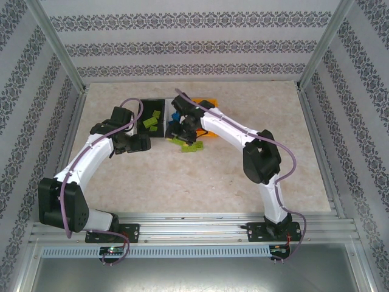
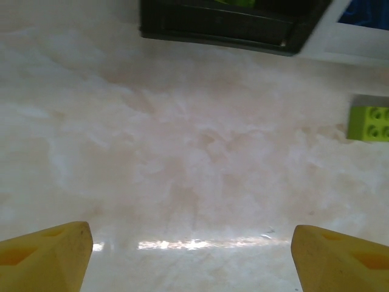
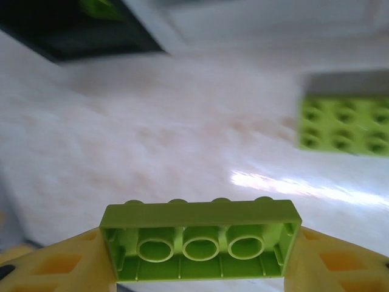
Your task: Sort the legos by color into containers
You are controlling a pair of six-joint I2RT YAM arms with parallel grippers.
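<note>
My right gripper (image 3: 200,255) is shut on a lime green lego (image 3: 200,240), held by its ends with the hollow underside facing the camera, above the table. From above, the right gripper (image 1: 178,132) hangs just in front of the white container (image 1: 169,108). A second lime lego (image 3: 343,125) lies on the table to the right. My left gripper (image 2: 194,255) is open over bare table in front of the black container (image 2: 231,27), with nothing between its yellow fingers (image 2: 48,255). The black container (image 1: 152,101) holds several green legos (image 1: 151,121).
Blue legos (image 1: 175,117) lie in the white container, and the orange container (image 1: 213,102) sits behind the right arm. Loose lime legos (image 1: 192,148) lie on the table near the right gripper, one of them (image 2: 369,123) at the right of the left wrist view.
</note>
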